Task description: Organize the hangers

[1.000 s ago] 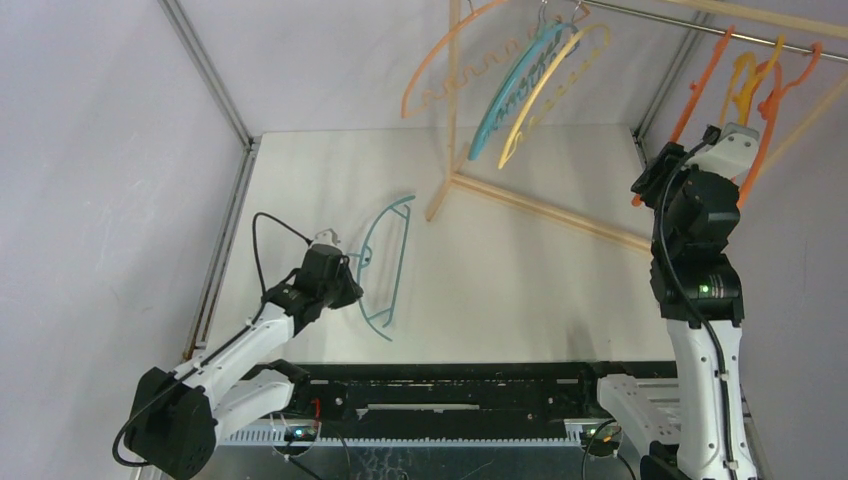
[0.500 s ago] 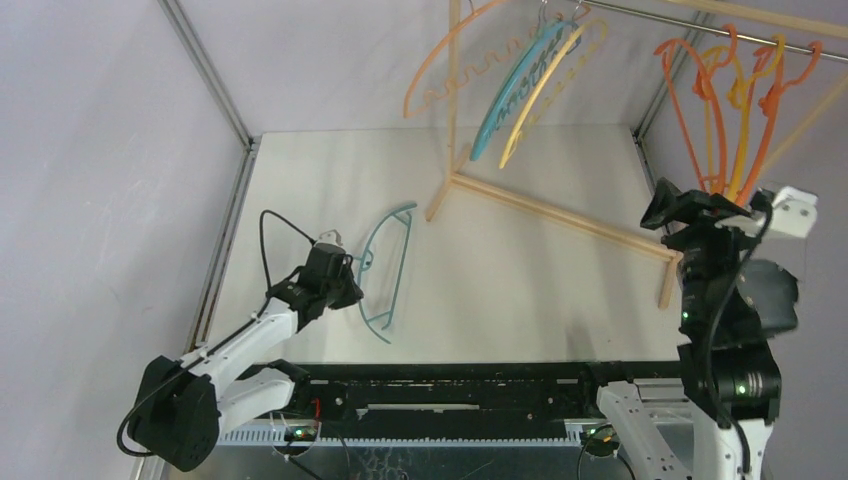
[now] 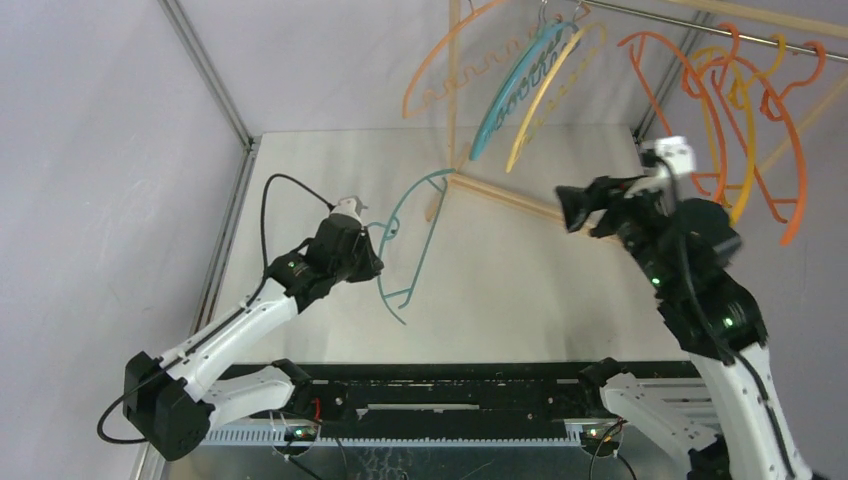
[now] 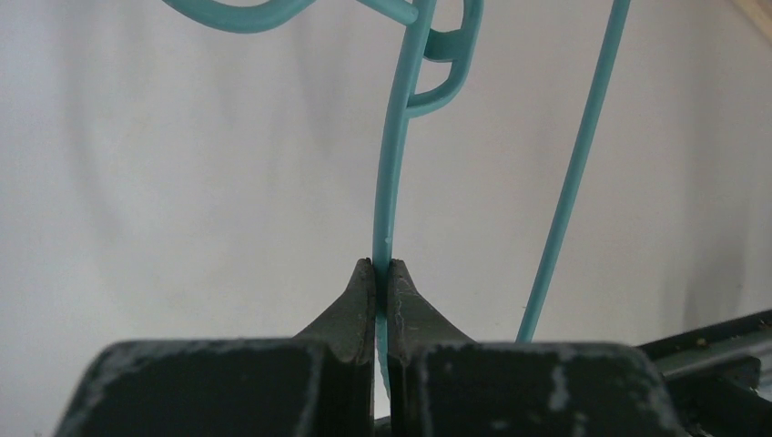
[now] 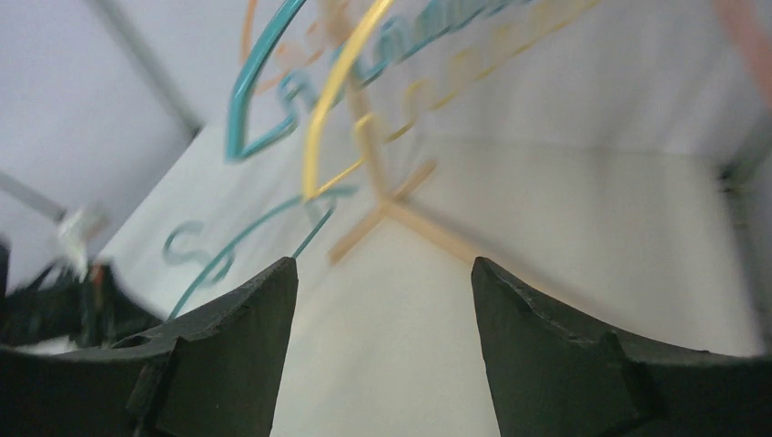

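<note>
**Teal hanger**: 9 o'clock on the table, apparently raised, its thin bar pinched in the narrow left gripper.
**Right gripper**: 3 o'clock, jaws wide, empty, facing it.
**Handling:** probably a handover. The right should clamp near the hook before the left releases, then hang it on the rail at 1 o'clock.

Upper curve of the teal hanger beyond the top edge; right wrist view motion-blurred.

Two teal hangers, about six orange or yellow.
</note>
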### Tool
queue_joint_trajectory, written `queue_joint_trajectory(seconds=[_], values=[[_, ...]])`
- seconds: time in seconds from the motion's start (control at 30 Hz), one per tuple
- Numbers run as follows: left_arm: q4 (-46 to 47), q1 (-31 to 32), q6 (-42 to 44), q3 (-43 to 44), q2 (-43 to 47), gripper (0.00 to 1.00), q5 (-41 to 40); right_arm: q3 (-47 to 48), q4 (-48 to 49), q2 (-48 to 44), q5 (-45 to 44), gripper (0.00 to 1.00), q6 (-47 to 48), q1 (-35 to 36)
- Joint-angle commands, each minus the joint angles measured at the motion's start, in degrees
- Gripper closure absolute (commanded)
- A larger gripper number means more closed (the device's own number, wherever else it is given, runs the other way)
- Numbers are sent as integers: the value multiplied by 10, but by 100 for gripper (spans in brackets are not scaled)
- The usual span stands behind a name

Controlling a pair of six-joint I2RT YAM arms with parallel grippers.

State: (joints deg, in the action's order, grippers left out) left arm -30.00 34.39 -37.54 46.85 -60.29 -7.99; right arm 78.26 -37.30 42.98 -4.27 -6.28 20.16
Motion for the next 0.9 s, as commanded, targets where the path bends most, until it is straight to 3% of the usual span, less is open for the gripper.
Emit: queue_joint_trajectory(seconds=[0.0,0.17,0.3,0.63,0.87], values=[[-27,37,-14,58,-31,100,-12,-11,-8,30,-69,23,5,140],[-25,66,-26,82,-65,100,-17,-25,-5,81,-95,22,-16,290],[-31,80,-26,106,-90,100,-19,-44,7,126,-86,21,-37,361],[-42,95,-26,202,-116,100,-18,-92,57,183,16,21,-68,375],[-35,113,-35,241,-141,100,-18,-92,71,217,42,21,-73,386]])
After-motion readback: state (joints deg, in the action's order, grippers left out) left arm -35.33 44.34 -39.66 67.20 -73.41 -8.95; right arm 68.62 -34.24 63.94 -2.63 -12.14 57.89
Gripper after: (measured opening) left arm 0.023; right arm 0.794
